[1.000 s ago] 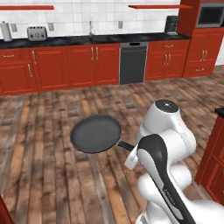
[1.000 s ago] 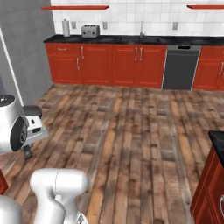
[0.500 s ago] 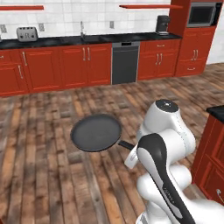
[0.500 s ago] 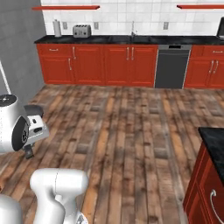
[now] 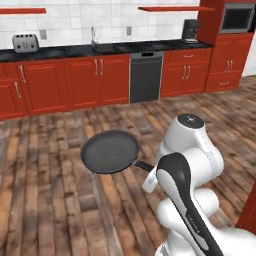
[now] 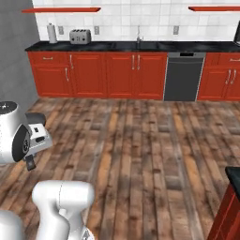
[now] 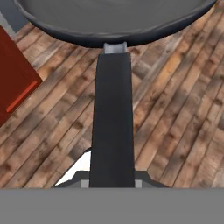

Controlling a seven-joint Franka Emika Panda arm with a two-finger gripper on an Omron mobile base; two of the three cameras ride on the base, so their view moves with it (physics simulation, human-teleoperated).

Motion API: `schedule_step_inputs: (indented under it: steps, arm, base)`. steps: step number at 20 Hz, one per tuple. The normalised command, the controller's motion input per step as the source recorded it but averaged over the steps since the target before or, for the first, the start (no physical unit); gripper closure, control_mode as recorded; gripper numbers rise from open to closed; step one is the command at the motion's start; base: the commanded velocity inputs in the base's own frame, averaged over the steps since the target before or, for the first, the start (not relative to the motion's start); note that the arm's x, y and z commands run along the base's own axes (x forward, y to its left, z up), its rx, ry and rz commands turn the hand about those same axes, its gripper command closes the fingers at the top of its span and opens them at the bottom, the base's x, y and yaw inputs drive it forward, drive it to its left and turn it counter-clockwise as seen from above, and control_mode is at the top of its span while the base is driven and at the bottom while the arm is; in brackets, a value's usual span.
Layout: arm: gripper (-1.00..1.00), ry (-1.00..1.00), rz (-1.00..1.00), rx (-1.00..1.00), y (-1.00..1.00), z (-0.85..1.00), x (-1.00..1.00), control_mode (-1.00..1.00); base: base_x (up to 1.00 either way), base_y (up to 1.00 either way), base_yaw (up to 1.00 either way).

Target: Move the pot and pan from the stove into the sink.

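Clamped on the pan's long handle, the gripper [image 7: 112, 183] carries the pan [image 5: 110, 152] level above the wooden floor [image 5: 55, 200], out to the arm's left. From the hand camera the handle runs straight away to the round black bowl. Far off, the right base camera shows the sink [image 6: 138, 43] faucet on the dark counter [image 6: 108, 46], beside the dishwasher [image 6: 183, 76].

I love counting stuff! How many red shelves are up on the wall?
2: a left shelf above the toaster, and a right shelf near the picture's right edge. More may hang beyond the picture.
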Motion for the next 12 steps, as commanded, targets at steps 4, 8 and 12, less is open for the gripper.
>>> schedule_step_inputs:
  steps: [4, 8, 12]
  arm:
    - [1.0, 0.0, 0.0, 0.0, 0.0, 0.0, 0.0, 1.0]
    - [1.0, 0.0, 0.0, 0.0, 0.0, 0.0, 0.0, 1.0]
    - [1.0, 0.0, 0.0, 0.0, 0.0, 0.0, 0.0, 1.0]
  base:
    - [1.0, 0.37, -0.04]
    - [1.0, 0.4, -0.04]
    - [1.0, 0.41, -0.04]
